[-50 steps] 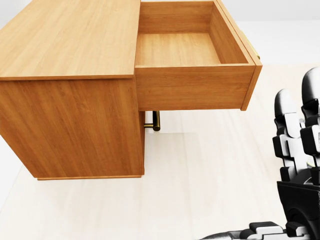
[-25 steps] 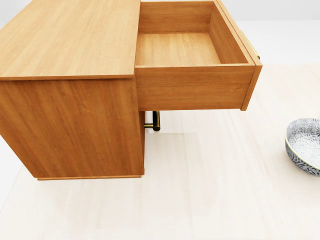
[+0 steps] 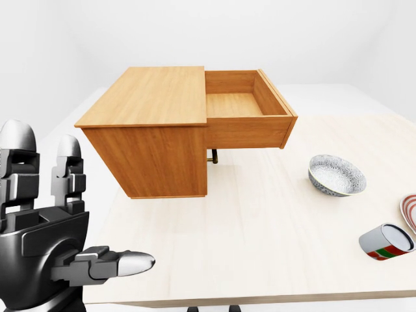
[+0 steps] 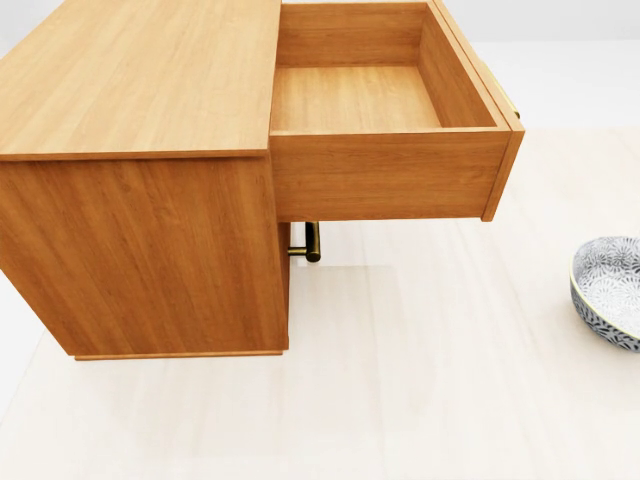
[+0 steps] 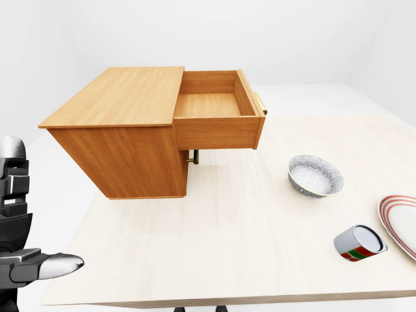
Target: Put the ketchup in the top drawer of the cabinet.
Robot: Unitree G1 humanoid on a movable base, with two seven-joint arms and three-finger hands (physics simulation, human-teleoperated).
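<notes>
- The cabinet (image 3: pixel 149 140) is seen standing toward the far left corner of the pale table (image 5: pixel 247 227), its top drawer (image 4: pixel 380 110) pulled fully out to the right and shown bare inside in the head view; it is judged to be left open so that something can be dropped in from above.
- A brass handle (image 4: pixel 312 242) of a lower drawer is glimpsed just beneath the open one.
- The ketchup cannot be found in any of the three views; where it lies cannot be told.
- A patterned bowl (image 5: pixel 316 175) is set right of the middle of the table, well apart from the cabinet.
- A small mug (image 5: pixel 359 243) with red and green bands is seen standing upright near the near right corner, just beside a red-rimmed plate (image 5: pixel 402 224) at the right edge.
- The left hand (image 3: pixel 49 244) is raised off the near left corner, its fingers spread and upright, the thumb stretched toward the table, with nothing held; it is judged to be waiting rather than reaching.
- The right hand appears in no view, so its state cannot be told.
- The fetching of the ketchup is judged not yet done.
</notes>
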